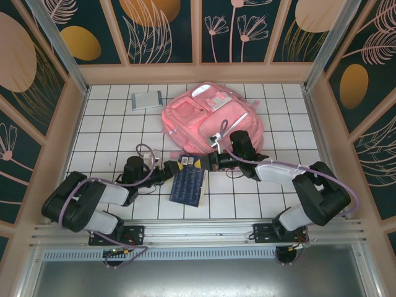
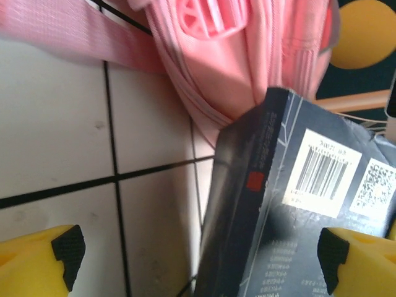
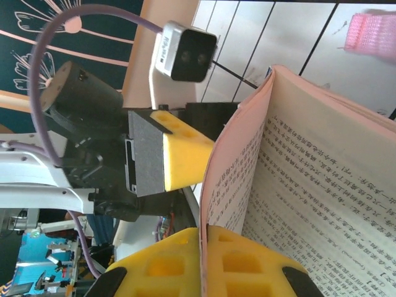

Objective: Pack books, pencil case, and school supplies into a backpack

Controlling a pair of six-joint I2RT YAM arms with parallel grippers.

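We see our left gripper [image 2: 201, 253] with its yellow fingers [image 2: 31, 266] spread wide above the white tiled table [image 2: 55, 142], and the navy book [image 2: 260, 247] lies between them, its far corner against the pink backpack [image 2: 247, 55].

White-tiled worktop [image 1: 111, 133], dark grout lines, surface bare between items. Lying at far centre: pink backpack [image 1: 210, 117], front pockets facing up, one strap trailing onto the tiles on its near side. Left of it and apart, near the far edge: small grey book [image 1: 146, 100], flat. At near centre, close against the backpack's near edge: navy book [image 1: 189, 187], grid-patterned cover; near end on the tiles, far end possibly lifted, unclear from above.
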